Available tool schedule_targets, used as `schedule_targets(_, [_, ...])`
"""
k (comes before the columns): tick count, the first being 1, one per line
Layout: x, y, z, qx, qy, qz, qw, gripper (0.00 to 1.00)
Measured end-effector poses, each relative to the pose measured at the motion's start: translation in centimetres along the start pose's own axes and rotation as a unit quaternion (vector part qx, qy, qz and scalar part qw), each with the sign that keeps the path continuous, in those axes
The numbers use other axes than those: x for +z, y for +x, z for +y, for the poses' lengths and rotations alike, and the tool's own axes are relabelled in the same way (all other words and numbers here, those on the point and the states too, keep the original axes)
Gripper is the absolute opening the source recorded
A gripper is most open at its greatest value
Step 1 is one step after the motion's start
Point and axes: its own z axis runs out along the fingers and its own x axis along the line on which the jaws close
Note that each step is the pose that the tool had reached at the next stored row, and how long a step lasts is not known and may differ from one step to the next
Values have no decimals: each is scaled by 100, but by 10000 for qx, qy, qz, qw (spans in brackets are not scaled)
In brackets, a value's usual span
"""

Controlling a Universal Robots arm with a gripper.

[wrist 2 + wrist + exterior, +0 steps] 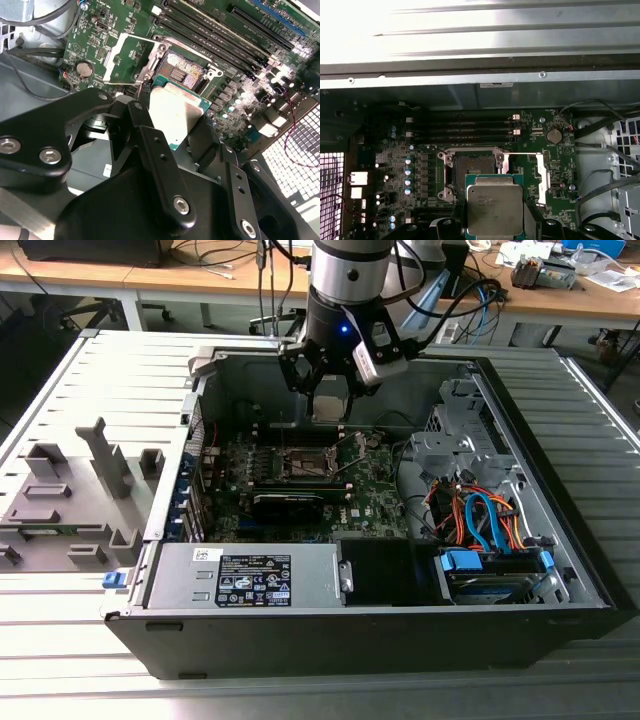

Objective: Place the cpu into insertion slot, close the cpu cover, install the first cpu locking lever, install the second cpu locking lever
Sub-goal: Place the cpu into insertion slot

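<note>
My gripper [330,398] hangs inside the open computer case, above the far part of the green motherboard, and is shut on the cpu [330,407]. In both wrist views the cpu [175,112] [494,207] is a flat square chip with a silver-grey top, held by its edges between the black fingers [145,130]. It hovers just short of the insertion slot [470,167] [182,72] [303,462], whose dark centre lies bare. Beside the slot, the silvery cpu cover [525,170] [127,57] is swung open.
Black memory slots lie in front of the slot, and more memory slots [465,131] run behind it. The power supply [245,580] fills the case's near side. A drive cage with orange and blue cables [480,520] stands on the exterior view's right. Grey fixtures [70,490] sit outside on its left.
</note>
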Motion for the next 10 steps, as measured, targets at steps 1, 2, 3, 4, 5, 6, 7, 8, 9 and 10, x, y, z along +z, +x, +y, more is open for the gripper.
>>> schedule_targets(1, [2, 0, -2, 0, 0, 0, 10000, 54])
schedule_targets(2, [5, 0, -5, 0, 0, 0, 10000, 54])
schedule_targets(3, [6, 0, -6, 0, 0, 0, 10000, 54])
schedule_targets(4, [8, 0, -8, 0, 0, 0, 10000, 54])
schedule_targets(5, [11, 0, -11, 0, 0, 0, 10000, 54])
schedule_targets(6, [13, 0, -13, 0, 0, 0, 10000, 54])
schedule_targets(7, [14, 0, -14, 0, 0, 0, 10000, 54])
schedule_targets(8, [18, -1, -16, 0, 0, 0, 10000, 54])
schedule_targets(9, [21, -1, -19, 0, 0, 0, 10000, 54])
schedule_targets(10, [23, -1, -21, 0, 0, 0, 10000, 54])
